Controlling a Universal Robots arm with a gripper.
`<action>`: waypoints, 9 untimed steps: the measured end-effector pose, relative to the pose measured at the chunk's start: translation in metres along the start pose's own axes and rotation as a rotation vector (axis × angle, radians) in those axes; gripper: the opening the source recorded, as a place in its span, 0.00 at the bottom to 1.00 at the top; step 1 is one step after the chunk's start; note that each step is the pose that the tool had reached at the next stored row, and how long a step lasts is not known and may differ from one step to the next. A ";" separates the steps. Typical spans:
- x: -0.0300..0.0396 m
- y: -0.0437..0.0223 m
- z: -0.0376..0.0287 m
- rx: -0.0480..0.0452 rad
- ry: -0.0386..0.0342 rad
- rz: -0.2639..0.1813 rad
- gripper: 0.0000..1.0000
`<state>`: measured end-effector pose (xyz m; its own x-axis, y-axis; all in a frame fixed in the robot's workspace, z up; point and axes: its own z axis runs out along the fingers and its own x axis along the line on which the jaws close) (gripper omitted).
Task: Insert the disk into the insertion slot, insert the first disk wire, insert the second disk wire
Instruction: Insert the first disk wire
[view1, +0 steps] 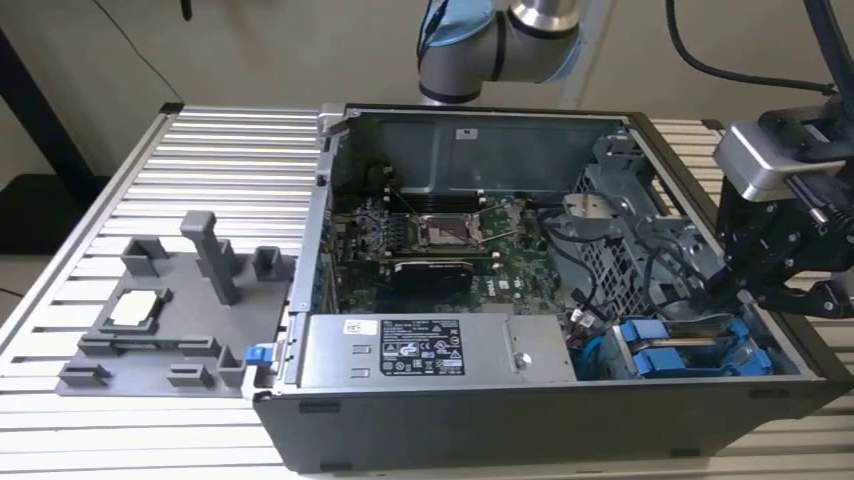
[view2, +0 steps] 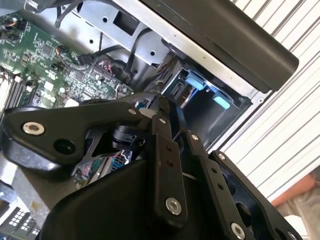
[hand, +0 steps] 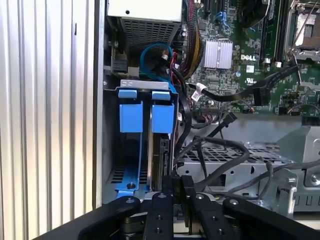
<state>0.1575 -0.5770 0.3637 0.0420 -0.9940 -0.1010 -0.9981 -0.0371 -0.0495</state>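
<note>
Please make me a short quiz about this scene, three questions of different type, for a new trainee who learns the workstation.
1. True or false: the grey fixture tray lies outside the computer case, on the exterior view's left.
2. In the first wrist view, how many blue carriers stand in the drive bay? A one, B two, C four.
3. Fill in: in the exterior view, the hand hangs at the case's ___ end.
Key: 1 true; 2 B; 3 right (the exterior view's right).
</note>
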 end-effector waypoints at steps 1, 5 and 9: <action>0.0002 0.0000 0.0002 -0.0001 0.0020 0.000 0.19; 0.0003 0.0000 0.0002 -0.0003 0.0049 0.000 0.19; 0.0007 0.0002 0.0041 0.0000 0.0052 0.002 0.19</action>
<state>0.1575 -0.5772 0.3596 0.0395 -0.9946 -0.0959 -0.9982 -0.0349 -0.0492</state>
